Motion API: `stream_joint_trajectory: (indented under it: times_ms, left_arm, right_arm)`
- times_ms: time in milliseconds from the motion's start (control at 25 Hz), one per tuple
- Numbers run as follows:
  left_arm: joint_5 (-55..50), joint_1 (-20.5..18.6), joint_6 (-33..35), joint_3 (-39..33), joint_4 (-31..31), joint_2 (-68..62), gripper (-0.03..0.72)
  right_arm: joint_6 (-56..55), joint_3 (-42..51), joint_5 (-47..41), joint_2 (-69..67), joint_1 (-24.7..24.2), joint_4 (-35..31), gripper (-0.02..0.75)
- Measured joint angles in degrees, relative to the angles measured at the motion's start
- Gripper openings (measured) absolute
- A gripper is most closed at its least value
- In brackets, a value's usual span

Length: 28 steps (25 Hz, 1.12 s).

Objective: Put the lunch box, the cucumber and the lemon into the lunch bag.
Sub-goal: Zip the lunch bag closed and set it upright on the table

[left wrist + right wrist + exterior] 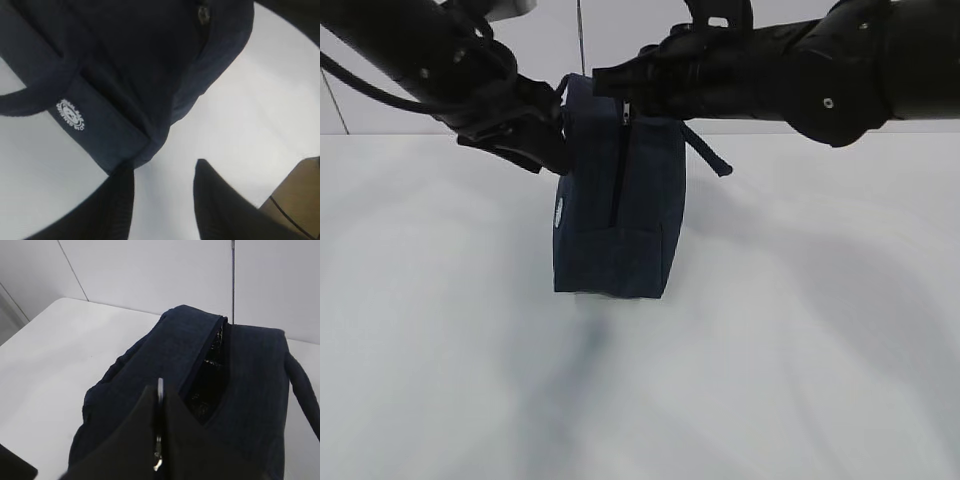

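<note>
The dark navy lunch bag (620, 240) stands upright on the white table (800, 350), its black zipper (619, 180) running down the front. My right gripper (610, 80) is shut on the metal ring pull (160, 388) at the bag's top; in the right wrist view (160, 396) the zipper gapes partly open beyond it over a dark inside. My left gripper (548, 142) is open at the bag's upper left; in the left wrist view (164, 172) one finger (117, 200) touches the bag's (125, 75) corner. The cucumber and lemon are out of view.
A loop handle (707, 150) hangs off the bag's right side. A white logo (70, 115) marks its side. The lunch box's edge (280, 192) shows at the lower right of the left wrist view. A pale wall (150, 270) stands behind the table.
</note>
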State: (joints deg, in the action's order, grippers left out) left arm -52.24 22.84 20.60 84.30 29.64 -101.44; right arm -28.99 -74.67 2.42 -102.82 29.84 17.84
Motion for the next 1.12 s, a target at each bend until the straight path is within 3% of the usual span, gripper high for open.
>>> stream_joint_trajectory:
  times_ms: [480, 560, 680, 760, 1120]
  left_arm:
    - [9.2, 1.5, 0.9, 0.0, 0.5, -5.5, 0.29]
    - [9.6, 1.5, 0.9, 0.0, 0.8, -6.3, 0.238]
    - [10.4, 1.6, 0.9, 0.0, 0.9, -6.7, 0.069]
    - [11.0, 1.6, 1.0, 0.0, 0.7, -6.7, 0.01]
    - [10.1, 1.7, 1.1, 0.0, -1.2, -6.8, -0.004]
  right_arm:
    - [-4.7, 0.0, -0.5, 0.0, 0.0, 0.0, 0.0]
    - [-6.0, 0.0, -0.6, 0.0, 0.0, 0.0, 0.0]
    - [-7.5, 0.0, -0.6, 0.0, 0.0, -0.1, 0.0]
    - [-8.2, 0.0, -0.6, 0.0, 0.0, -0.1, 0.0]
    - [-8.7, -2.7, -1.7, -0.7, 0.0, -0.1, 0.0]
